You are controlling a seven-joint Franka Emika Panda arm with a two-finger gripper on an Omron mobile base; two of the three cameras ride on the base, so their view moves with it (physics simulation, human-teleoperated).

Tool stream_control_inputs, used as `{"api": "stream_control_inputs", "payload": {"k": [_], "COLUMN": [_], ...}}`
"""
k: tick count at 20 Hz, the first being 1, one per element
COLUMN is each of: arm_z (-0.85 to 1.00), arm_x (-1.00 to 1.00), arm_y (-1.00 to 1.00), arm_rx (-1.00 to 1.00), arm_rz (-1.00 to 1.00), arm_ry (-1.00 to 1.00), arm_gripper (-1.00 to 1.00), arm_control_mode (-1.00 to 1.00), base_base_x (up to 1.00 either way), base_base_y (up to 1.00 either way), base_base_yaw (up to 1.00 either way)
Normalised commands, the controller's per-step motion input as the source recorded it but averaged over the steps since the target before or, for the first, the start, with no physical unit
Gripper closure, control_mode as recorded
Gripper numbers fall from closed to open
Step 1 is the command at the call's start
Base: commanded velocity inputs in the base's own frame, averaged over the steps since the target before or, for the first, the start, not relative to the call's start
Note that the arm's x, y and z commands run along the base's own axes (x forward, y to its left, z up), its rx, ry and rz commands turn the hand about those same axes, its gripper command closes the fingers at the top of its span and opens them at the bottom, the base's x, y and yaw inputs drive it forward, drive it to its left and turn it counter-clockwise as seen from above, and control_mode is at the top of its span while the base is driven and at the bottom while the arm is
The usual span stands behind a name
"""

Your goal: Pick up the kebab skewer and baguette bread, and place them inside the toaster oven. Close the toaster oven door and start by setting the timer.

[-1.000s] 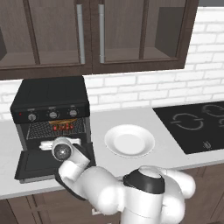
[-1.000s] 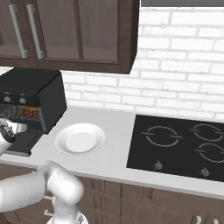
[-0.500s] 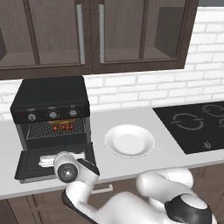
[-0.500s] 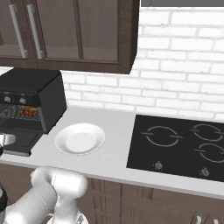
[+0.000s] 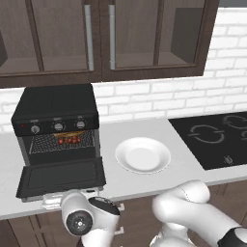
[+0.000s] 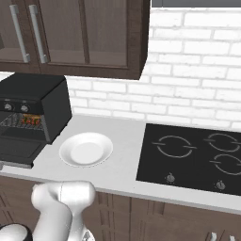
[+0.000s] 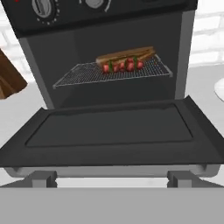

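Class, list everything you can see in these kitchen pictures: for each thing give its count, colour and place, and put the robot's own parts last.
toaster oven: one, black, left end of the counter.
toaster oven door: one, black, dropped open flat in front of the oven.
wire rack: one, grey, inside the oven.
baguette bread: one, orange-brown, on the rack.
kebab skewer: one, red chunks, on the rack in front of the bread.
knobs: three, silver-ringed, above the oven opening.
plate: one, white, on the counter right of the oven.
cooktop: one, black, right part of the counter.
cabinets: dark brown, above the counter.
arm: one, white, below the counter's front edge.
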Motion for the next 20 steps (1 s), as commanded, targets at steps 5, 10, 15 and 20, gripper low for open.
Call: {"api": "stream_control_inputs", "payload": {"k": [5,10,15,20], "arm_z": [-0.15,-0.29,-0.32,-0.13], "arm_x": [-0.25,-0.01,0.03,0.00], "arm_y": [0.04,0.16,0.31,0.39], "arm_rx": [0.00,0.00,-0.02,-0.02], "arm_rz": [0.00,0.00,0.00,0.00], "arm_ry": [0.05,0.14,0.01,-0.02], "arm_gripper": [-1.00,-1.00,-1.00,-1.00], "arm_control_mode": [-1.00,-1.00,-1.00,-1.00], "base_base_x": [0.00,0.00,0.00,0.00], "base_base_y": [0.00,0.00,0.00,0.00], "base_base_yaw": [0.00,0.00,0.00,0.00]}}
